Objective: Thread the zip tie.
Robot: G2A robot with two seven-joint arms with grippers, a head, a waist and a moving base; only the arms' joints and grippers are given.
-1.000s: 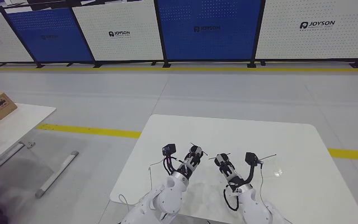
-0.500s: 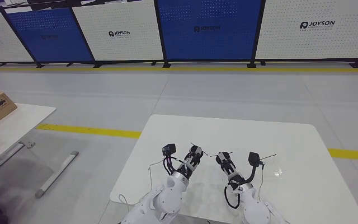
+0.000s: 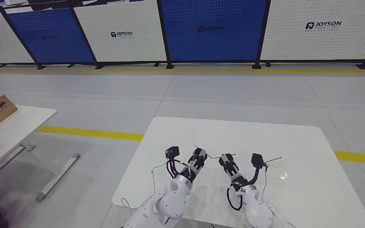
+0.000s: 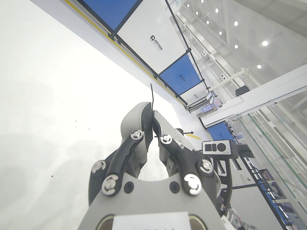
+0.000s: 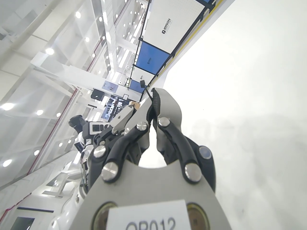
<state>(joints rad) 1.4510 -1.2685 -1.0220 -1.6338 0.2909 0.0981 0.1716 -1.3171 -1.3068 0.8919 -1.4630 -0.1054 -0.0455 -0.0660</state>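
above the near middle of the white table (image 3: 285,142), the left gripper (image 4: 152,118) pinches the zip tie (image 4: 152,102) by its thin tail (image 4: 151,89). the right gripper (image 5: 151,107), just beside it, clamps the head end (image 5: 143,83). the likely risk is that slight misalignment makes the tail buckle or slip past the head's small slot.

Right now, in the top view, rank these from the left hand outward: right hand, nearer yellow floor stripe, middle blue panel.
1. Right hand, just beside it over the table.
2. Nearer yellow floor stripe, on the floor beside the table.
3. Middle blue panel, along the back fence.
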